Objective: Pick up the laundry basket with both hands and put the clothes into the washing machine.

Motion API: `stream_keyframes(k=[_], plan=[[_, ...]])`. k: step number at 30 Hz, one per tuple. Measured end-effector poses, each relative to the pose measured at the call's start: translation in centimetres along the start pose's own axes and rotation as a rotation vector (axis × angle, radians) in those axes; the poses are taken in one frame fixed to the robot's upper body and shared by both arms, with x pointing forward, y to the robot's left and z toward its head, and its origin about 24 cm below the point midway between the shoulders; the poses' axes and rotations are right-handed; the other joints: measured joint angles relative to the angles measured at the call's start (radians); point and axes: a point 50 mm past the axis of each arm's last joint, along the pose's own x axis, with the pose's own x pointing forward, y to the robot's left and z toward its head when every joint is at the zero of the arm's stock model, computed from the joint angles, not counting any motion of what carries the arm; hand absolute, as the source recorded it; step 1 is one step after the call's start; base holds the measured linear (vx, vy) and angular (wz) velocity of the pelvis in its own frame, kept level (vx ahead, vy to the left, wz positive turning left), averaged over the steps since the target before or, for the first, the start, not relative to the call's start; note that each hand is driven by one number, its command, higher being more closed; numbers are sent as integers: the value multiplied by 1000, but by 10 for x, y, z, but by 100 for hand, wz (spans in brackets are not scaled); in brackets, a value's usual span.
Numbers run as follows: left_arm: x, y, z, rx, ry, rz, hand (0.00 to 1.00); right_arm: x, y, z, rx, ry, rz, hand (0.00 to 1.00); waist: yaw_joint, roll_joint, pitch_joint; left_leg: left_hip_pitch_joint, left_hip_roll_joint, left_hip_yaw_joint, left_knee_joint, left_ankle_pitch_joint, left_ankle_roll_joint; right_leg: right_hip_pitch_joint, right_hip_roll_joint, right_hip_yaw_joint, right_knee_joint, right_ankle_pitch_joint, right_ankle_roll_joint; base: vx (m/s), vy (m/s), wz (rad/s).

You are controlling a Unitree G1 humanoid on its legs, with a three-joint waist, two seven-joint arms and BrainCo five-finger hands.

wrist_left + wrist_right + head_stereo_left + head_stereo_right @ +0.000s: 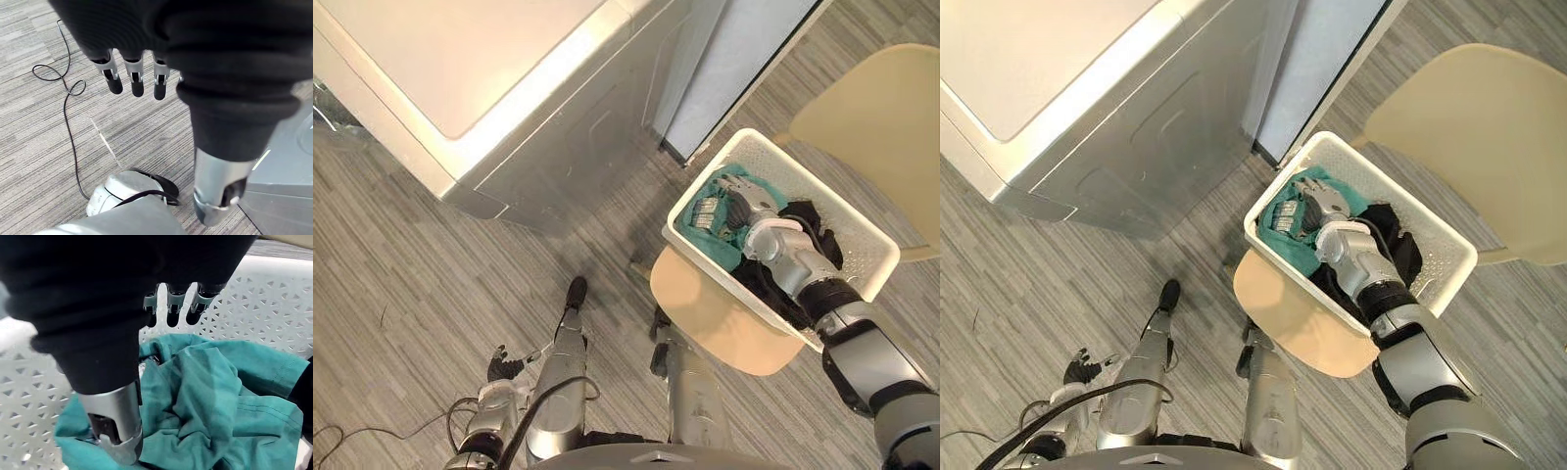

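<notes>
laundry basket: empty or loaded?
Loaded: a crumpled teal garment and a dark garment lie inside the white basket, with the right hand over the teal one.

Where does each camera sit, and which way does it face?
Left eye view: head, looking down at washing machine, laundry basket, left hand, right hand.
Right eye view: beside it, same scene.
Left wrist view: left wrist, along the left hand toward the floor.
Right wrist view: right wrist, along the right hand onto the teal garment in the laundry basket; eye views share these.
</notes>
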Motion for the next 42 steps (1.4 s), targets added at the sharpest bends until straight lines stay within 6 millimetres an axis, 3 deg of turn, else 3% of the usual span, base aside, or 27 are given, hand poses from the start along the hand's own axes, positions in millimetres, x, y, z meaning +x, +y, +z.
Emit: stream_keyframes(k=[3, 8, 12, 15, 18, 19, 20, 27, 35, 36, 39, 42], plan=[[2, -12, 19, -50, -64, -32, 0, 4, -7, 1, -48, 2, -4, 0, 5, 0, 0, -30, 1, 0, -15, 13, 1, -37, -10, -3, 9, 0, 0, 4, -1, 2], [-3, -51, 51, -97, -159, -142, 0, 13, -28, 1, -88, 31, -61, 0, 4, 11, 10, -61, 3, 7, -70, 53, 2, -89, -25, -23, 19, 0, 1, 5, -13, 8], [-6, -62, 60, -138, -180, -177, 0, 17, -36, -3, -137, 63, -76, 0, 10, 11, 11, -71, 0, 21, -71, 62, -1, -105, -31, -23, 30, 0, 1, 21, -20, 2], [-9, -68, 69, -147, -212, -205, 0, 16, -29, -9, -183, 88, -37, 0, 12, 11, 11, -77, -3, 21, -65, 61, -1, -106, -35, -26, 40, -9, 0, 3, -29, 7], [-10, -73, 75, -157, -229, -225, 0, 15, -7, -7, -211, 109, 52, 0, 12, 11, 11, -87, 1, 27, -69, 49, 1, -114, -37, -34, 49, -15, 0, -34, -31, 10], [-11, -74, 79, -159, -244, -236, 0, 13, 6, -4, -196, 115, 91, 0, 1, 13, 11, -102, 21, 86, -68, 57, 7, -125, -40, -47, 63, -23, 2, -41, -32, 22], [-10, -75, 80, -158, -244, -242, 0, 13, 9, -2, -189, 118, 88, 100, -3, 12, 11, -106, 25, 97, -70, 70, 11, -131, -42, -50, 73, -28, 2, -35, -32, 20], [-12, -83, 89, -145, -268, -281, 0, 11, 13, 2, -62, 130, 85, 100, -4, 12, 11, -103, 23, 107, -73, 83, 8, -142, -46, -42, 86, -33, 4, -2, -27, -3], [-13, -88, 93, -146, -271, -302, 0, -8, 36, 18, 322, 79, 49, 100, -19, 10, 10, -41, 37, 160, -76, 80, 5, -119, -28, 13, 87, -30, 1, 13, -52, -20], [-13, -87, 93, -145, -270, -300, 0, -15, 44, 19, 441, 99, 26, 100, -22, 10, 10, -6, 42, 169, -81, 77, 3, -90, -20, 24, 79, -29, -1, 17, -49, -18], [-13, -86, 94, -145, -276, -297, 0, -28, 48, 6, 579, 167, -46, 100, -23, 9, 10, 33, 47, 175, -84, 72, 1, -52, -10, 32, 69, -28, -3, -6, -29, -12], [-13, -78, 93, -142, -292, -283, 0, -42, 26, -18, 701, 243, -247, 100, -30, 6, 11, 80, 50, 180, -102, 72, 2, -9, 4, 40, 41, -21, 3, -32, -25, -11]])
